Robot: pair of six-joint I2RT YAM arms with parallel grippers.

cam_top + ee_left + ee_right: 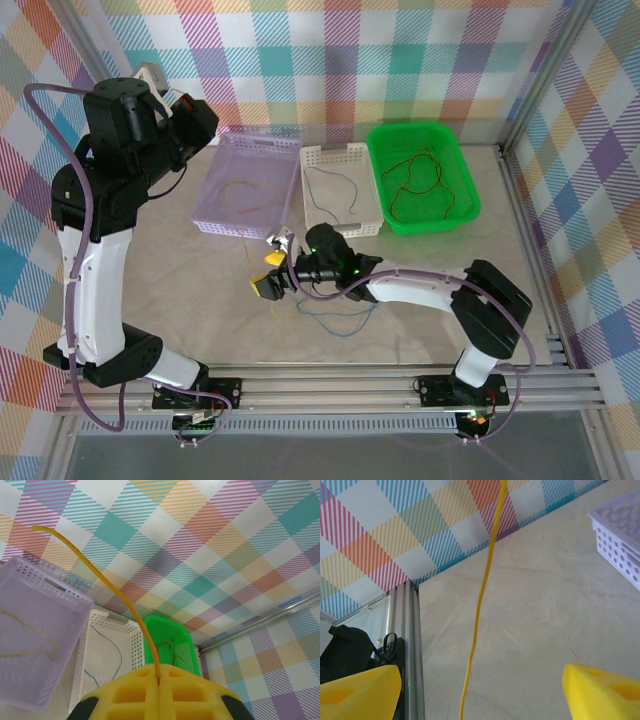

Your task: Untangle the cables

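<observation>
Clenching one yellow cable high at far left, the left fingers grip it. The right fingers stand released around it (not touching). Any snag could drag the blue cable across the near desk — or slip the grip.

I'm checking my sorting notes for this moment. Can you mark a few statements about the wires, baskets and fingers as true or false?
1. The left arm's yellow fingers are shut on a thin yellow wire. True.
2. The right arm's yellow fingers are clamped on a wire. False: they stand open, and a yellow strand hangs between them, touching neither.
3. The white perforated plastic basket holds a blue wire. True.
4. The green plastic basket is empty. False: red and orange-brown wires lie curled inside it.
</observation>
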